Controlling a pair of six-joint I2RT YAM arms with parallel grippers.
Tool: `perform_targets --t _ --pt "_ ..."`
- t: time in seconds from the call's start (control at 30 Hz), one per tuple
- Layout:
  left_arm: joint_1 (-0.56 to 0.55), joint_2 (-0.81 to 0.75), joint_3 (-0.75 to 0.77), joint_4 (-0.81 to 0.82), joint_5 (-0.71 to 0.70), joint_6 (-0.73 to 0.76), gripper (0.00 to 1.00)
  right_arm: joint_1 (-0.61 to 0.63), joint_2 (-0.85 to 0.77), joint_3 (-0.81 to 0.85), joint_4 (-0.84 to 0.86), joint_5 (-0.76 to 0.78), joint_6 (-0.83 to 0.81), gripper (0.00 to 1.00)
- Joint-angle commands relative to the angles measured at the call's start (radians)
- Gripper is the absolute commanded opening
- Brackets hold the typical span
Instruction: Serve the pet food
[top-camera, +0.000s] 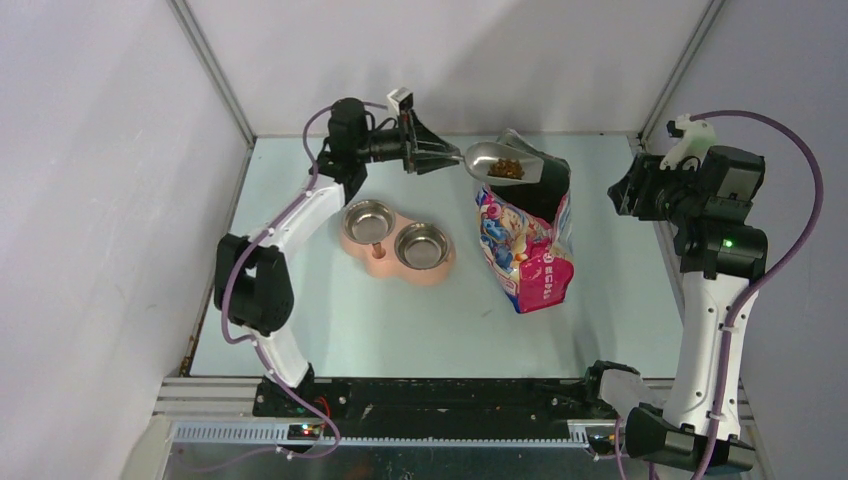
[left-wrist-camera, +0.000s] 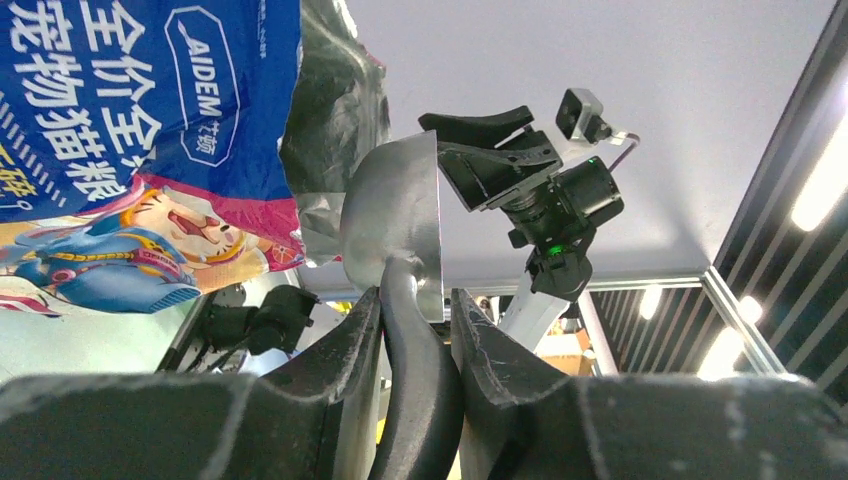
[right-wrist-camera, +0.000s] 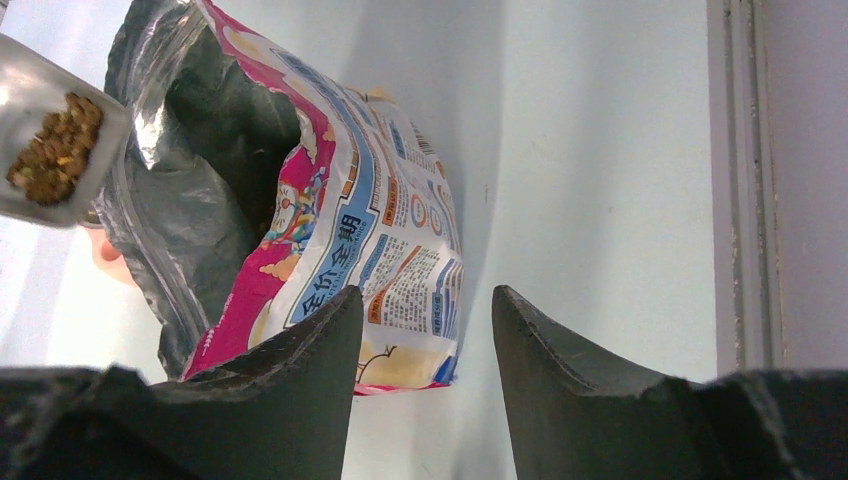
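My left gripper (top-camera: 432, 157) is shut on the dark handle of a grey metal scoop (top-camera: 497, 162) and holds it level in the air by the open mouth of the cat-food bag (top-camera: 525, 250). A small heap of brown pet food (top-camera: 506, 168) lies in the scoop bowl; it also shows in the right wrist view (right-wrist-camera: 55, 148). The left wrist view shows the scoop's underside (left-wrist-camera: 395, 225) between my fingers (left-wrist-camera: 340, 350). My right gripper (right-wrist-camera: 427, 305) is open and empty, raised at the right, above the table beside the bag (right-wrist-camera: 340, 240).
A pink double feeder with two steel bowls (top-camera: 397, 240) stands on the table left of the bag, below and to the left of the scoop. White walls close in the back and the sides. The right arm (top-camera: 715, 250) stands along the right edge.
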Motion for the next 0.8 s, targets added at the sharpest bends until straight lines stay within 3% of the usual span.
perform_targets --t 0.0,0.33,0.77 --pt "0.073 -0.104 -0.006 0.085 0.023 0.016 0.0 -0.003 0.003 0.019 0.027 -0.021 -0.008 0.54" --pt "0.3 -0.229 -0.197 0.175 0.052 0.009 0.0 -0.002 0.006 0.03 0.032 -0.042 -0.008 0.54" --pt "0.641 -0.389 -0.705 0.496 0.071 -0.064 0.0 0.0 -0.008 0.023 0.041 -0.073 0.0 0.54"
